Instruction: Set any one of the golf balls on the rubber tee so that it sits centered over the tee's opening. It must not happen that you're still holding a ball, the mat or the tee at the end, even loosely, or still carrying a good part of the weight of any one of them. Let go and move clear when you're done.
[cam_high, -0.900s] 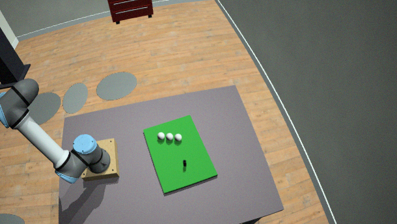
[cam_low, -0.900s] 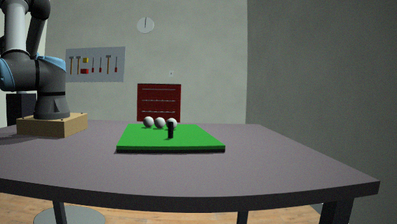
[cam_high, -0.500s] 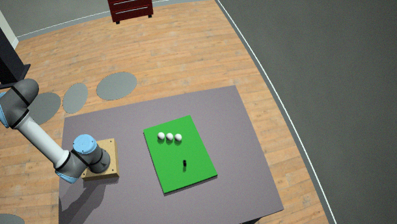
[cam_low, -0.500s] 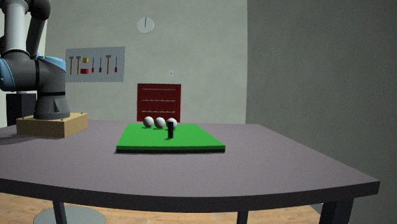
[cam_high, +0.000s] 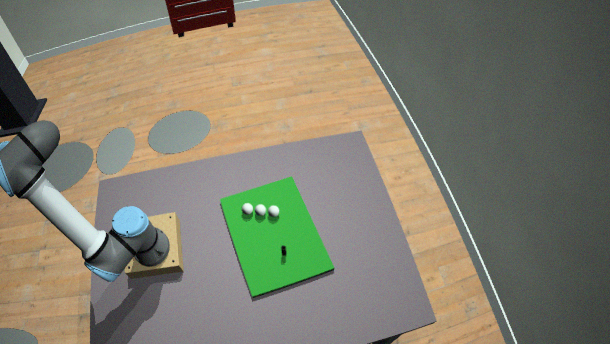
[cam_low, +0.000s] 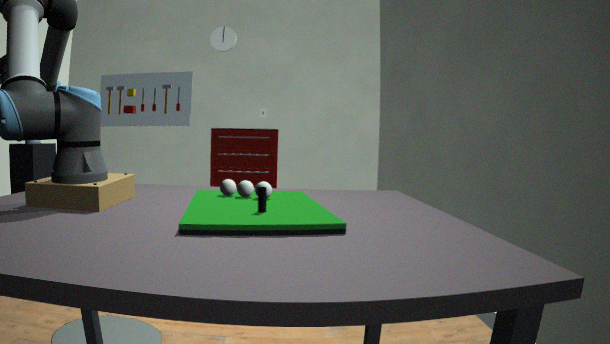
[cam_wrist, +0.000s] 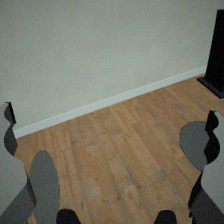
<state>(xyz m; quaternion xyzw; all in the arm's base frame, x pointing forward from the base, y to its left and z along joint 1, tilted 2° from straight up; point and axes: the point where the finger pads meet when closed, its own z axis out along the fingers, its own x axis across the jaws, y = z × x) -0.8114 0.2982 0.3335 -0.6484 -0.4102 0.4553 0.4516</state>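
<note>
Three white golf balls (cam_high: 260, 209) lie in a row near the far end of a green mat (cam_high: 275, 235); they also show in the exterior view (cam_low: 245, 188). A small black rubber tee (cam_high: 283, 250) stands upright on the mat, nearer the front, with nothing on it; it shows in the exterior view (cam_low: 262, 198) too. My gripper (cam_wrist: 112, 107) is open and empty. It shows only in the wrist view, its fingers at both edges, facing the wooden floor and a wall, far from the mat.
The arm's base (cam_high: 135, 240) sits on a wooden block (cam_high: 160, 245) at the table's left side. The mat lies on a grey table (cam_high: 250, 240). A red cabinet (cam_high: 200, 15) stands on the floor behind.
</note>
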